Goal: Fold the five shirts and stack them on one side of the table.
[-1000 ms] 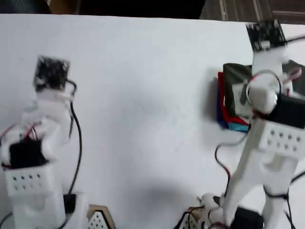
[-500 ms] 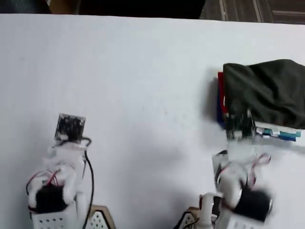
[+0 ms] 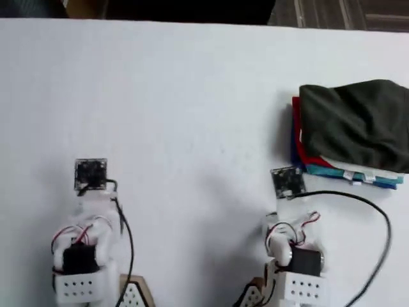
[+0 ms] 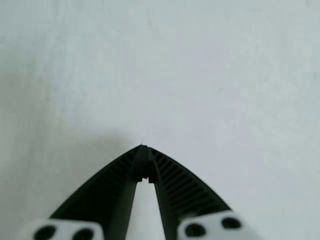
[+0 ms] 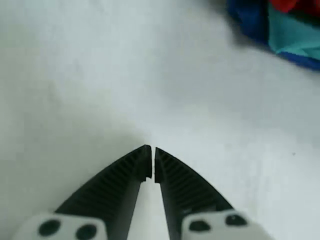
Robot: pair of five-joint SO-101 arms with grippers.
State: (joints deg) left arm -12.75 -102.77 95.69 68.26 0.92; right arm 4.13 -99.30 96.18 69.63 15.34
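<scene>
Left gripper (image 4: 143, 150) and right gripper (image 5: 149, 150) — left tips pressed together, right tips slightly apart, both empty. Shirt stack (image 3: 345, 144) lies ahead of the right gripper, off to its right — not touching; dark shirt (image 3: 358, 118) on top.

Table (image 3: 192, 96) bright, evenly lit, no glare. Soft grey shadow at near edge beside the right arm's base. Stack of shirts (image 3: 351, 128) casts a thin shadow. Room beyond far edge dark. Faint shadow under left gripper (image 4: 143, 150) and right gripper (image 5: 148, 150).
</scene>
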